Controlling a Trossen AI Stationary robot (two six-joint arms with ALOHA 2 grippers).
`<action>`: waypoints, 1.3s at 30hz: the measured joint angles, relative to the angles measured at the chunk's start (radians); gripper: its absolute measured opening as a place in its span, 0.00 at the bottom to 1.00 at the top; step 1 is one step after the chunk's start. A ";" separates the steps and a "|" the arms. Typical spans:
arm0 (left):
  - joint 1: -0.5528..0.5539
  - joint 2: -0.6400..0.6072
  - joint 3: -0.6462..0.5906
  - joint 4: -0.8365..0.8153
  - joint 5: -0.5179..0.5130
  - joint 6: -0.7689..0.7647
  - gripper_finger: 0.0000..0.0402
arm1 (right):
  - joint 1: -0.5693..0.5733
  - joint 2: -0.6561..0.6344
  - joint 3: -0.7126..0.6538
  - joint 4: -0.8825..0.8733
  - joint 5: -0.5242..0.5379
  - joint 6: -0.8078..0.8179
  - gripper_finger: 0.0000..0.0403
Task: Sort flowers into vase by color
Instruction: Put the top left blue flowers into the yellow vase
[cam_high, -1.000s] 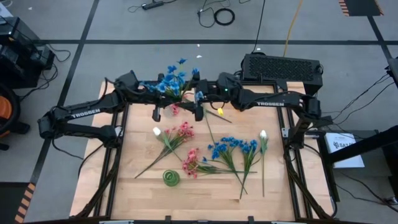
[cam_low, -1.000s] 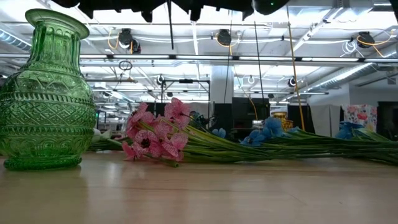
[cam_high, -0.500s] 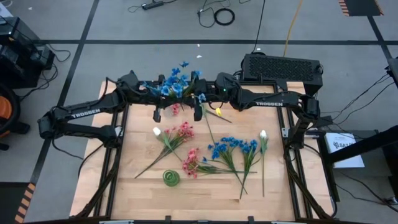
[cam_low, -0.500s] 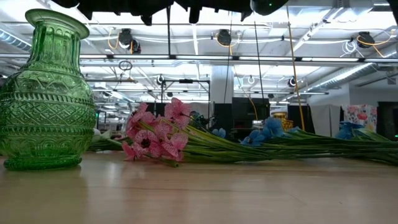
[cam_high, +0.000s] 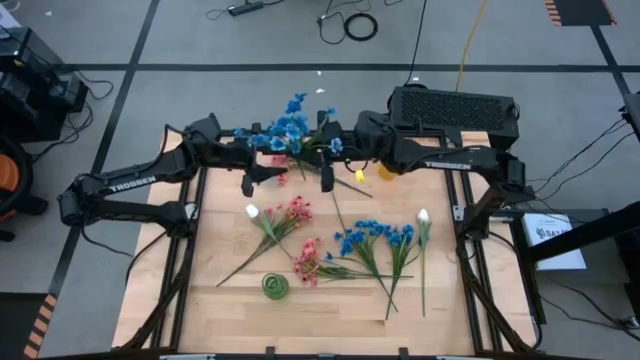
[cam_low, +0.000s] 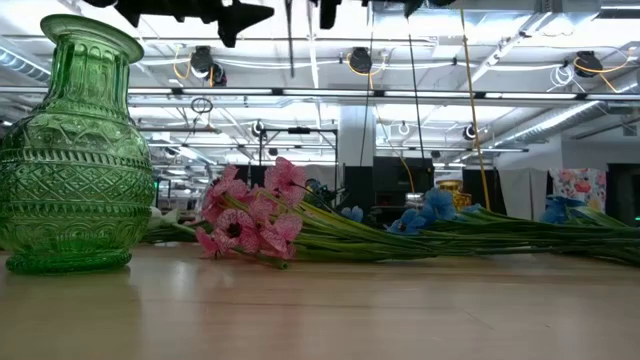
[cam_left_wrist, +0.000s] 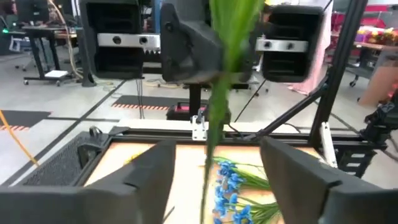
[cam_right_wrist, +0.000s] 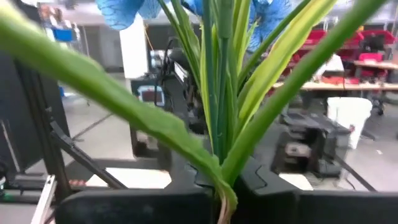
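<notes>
A blue flower sprig (cam_high: 290, 128) is held up over the table's far edge, between the two arms. My right gripper (cam_right_wrist: 217, 200) is shut on its stem. My left gripper (cam_left_wrist: 214, 180) is open, with a finger on either side of the stem (cam_left_wrist: 214, 124) and a gap on each side. The green vase (cam_high: 276, 287) stands near the front edge and fills the left of the low view (cam_low: 75, 150). Pink sprigs (cam_high: 292, 212), blue sprigs (cam_high: 375, 238) and two white flowers (cam_high: 423, 218) lie flat on the table. My right gripper pinches the blue sprig's stem (cam_right_wrist: 219, 165) between its two fingers, just below where the long leaves branch off. The fingers come level from the table's right, across the stem. The sprig stands roughly upright, blossoms up, and its lower stem (cam_low: 290, 30) hangs clear of the table.
Two white buds (cam_high: 252, 211) lie on the wooden table (cam_high: 230, 310). A black box (cam_high: 452, 108) sits at the far right corner. Bare wood shows along the front, left of the vase.
My right gripper has shut on the blue sprig's stem and my left gripper has then opened and let go of it. The sprig has shifted a little toward the table's right, staying lifted clear.
</notes>
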 joint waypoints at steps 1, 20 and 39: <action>0.000 -0.010 0.000 -0.012 0.000 -0.002 0.65 | 0.000 -0.018 0.000 -0.021 0.000 -0.003 0.01; -0.100 -0.128 0.000 -0.242 -0.097 0.063 0.69 | 0.130 -0.390 -0.288 -0.149 0.222 0.025 0.00; -0.263 -0.053 -0.002 -0.288 -0.342 0.084 0.69 | 0.146 -0.532 -0.666 0.164 0.452 0.000 0.01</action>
